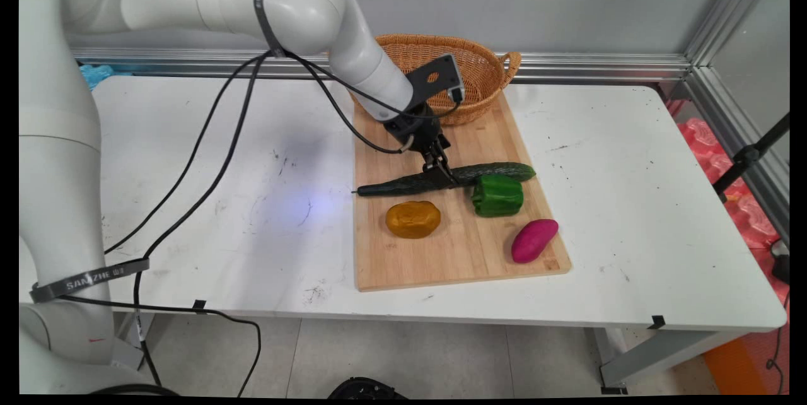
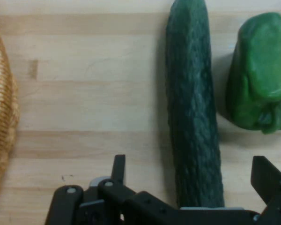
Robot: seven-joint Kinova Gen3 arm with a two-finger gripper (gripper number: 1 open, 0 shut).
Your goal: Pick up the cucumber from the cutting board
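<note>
Long dark green cucumber, bumpy-skinned, lying flat across the wooden cutting board, between the open black fingers. Just beside the green bell pepper, near the wicker basket.

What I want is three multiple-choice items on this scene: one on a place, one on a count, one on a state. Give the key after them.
1. Where does the green pepper lie?
A. In a basket
B. On the board, beside the cucumber
C. On the bare table, off the board

2. How many vegetables lie on the board?
A. Two
B. Four
C. Six

3. How does the gripper stand?
A. Open, one finger on each side of the cucumber
B. Shut on the pepper
C. Raised high over a basket

Key:
1 B, since the pepper sits on the wood next to the cucumber.
2 B, counting cucumber, pepper, yellow-brown potato and purple sweet potato.
3 A, as the hand view shows gaps between both fingers and the cucumber.
</note>
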